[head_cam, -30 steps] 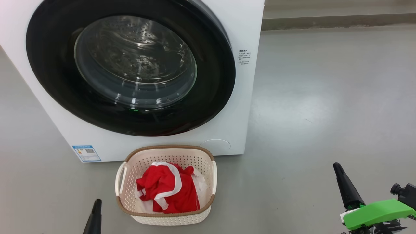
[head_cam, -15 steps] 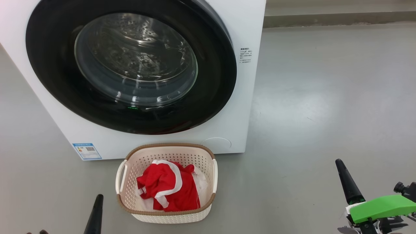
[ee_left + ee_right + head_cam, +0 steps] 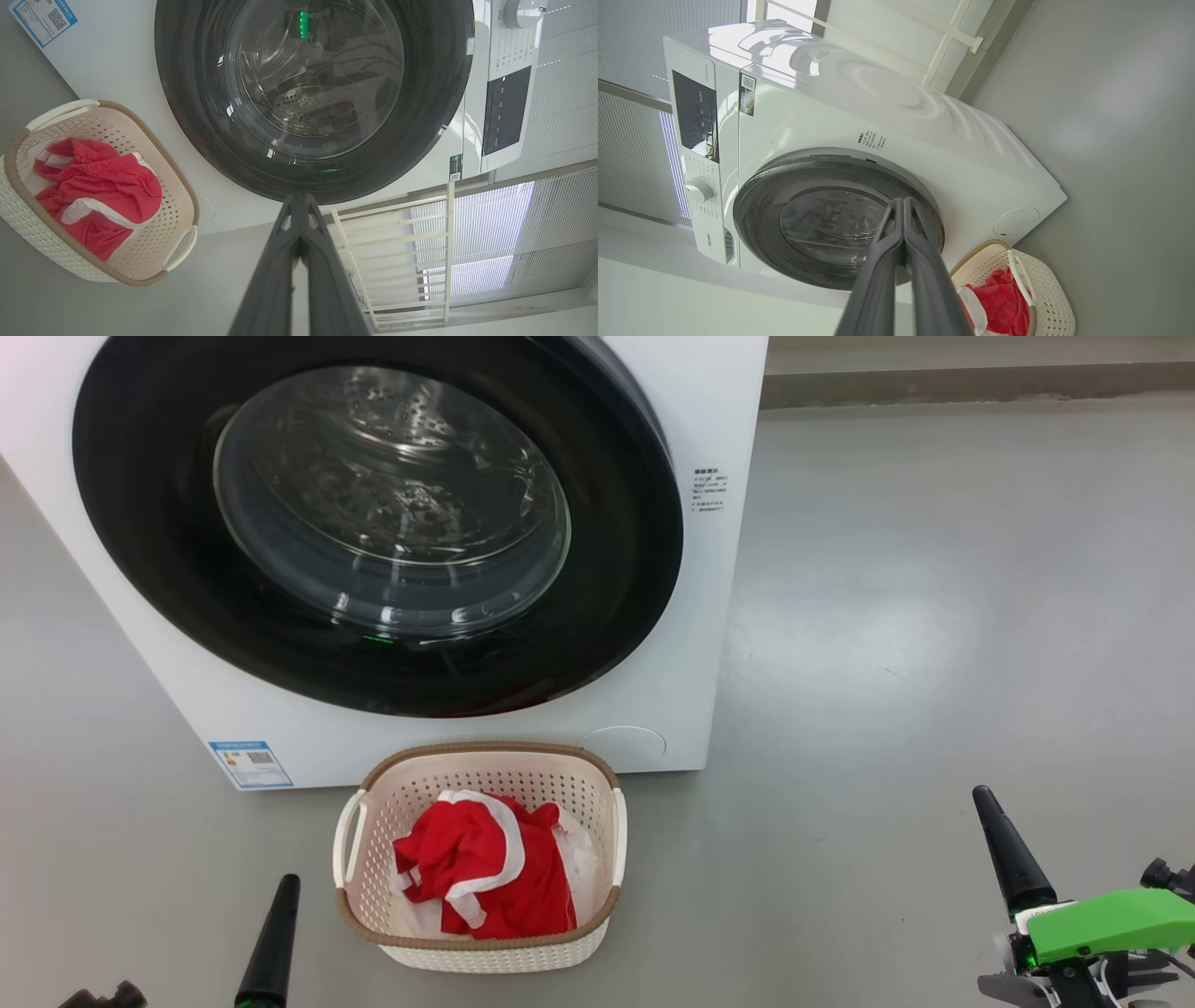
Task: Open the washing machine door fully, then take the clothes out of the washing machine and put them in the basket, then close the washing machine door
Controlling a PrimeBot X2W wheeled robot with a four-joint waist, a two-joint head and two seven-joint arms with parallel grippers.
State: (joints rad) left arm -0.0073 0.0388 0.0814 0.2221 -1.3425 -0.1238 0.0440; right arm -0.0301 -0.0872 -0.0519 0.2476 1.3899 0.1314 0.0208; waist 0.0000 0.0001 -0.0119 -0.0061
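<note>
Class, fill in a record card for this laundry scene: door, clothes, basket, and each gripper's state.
Door: washing machine door shut
Clothes: red clothes heaped in the basket
Basket place: on the floor, in front of the washing machine
Left gripper: fingers together, empty
Right gripper: fingers together, empty

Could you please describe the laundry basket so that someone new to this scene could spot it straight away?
Find the big white washing machine with its round black door shut. On the grey floor just in front of it sits the basket: cream, perforated, brown-rimmed, holding bright red clothes with white stripes.
</note>
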